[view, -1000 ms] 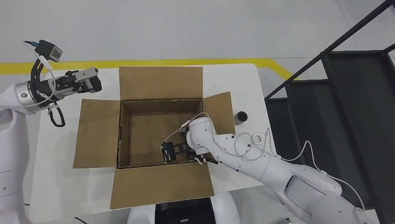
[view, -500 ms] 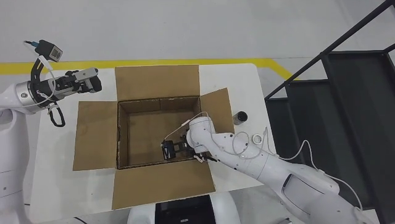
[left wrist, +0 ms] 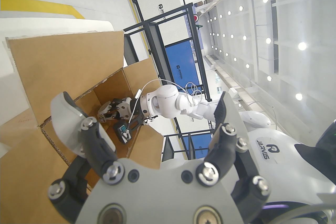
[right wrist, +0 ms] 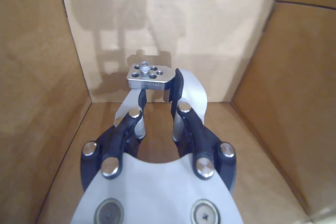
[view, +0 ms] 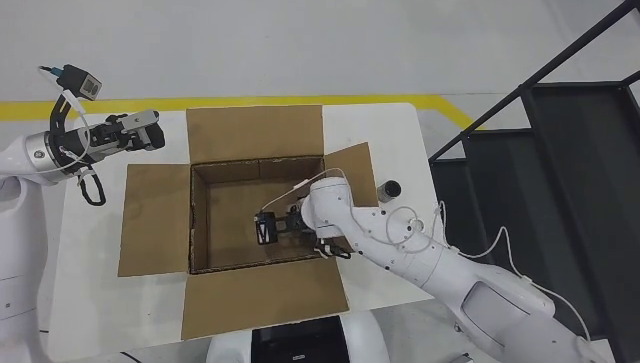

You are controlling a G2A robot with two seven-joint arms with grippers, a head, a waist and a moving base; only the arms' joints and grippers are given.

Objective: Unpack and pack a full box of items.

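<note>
An open cardboard box stands in the middle of the white table, its four flaps folded out. My right gripper is down inside the box, above its bare floor. In the right wrist view the right gripper is shut on a small metal plate with several holes and a screw. My left gripper hangs over the table's far left corner, outside the box, open and holding nothing. The left wrist view shows the left gripper wide open, facing the box and the right gripper.
A small black cylinder stands on the table just right of the box's right flap. The box's inner walls stand close around the right gripper. A dark metal stair frame stands right of the table.
The right gripper has moved from the box's near wall toward the middle of the box and has closed on the plate. The box shifted slightly left. The left arm has not moved.
</note>
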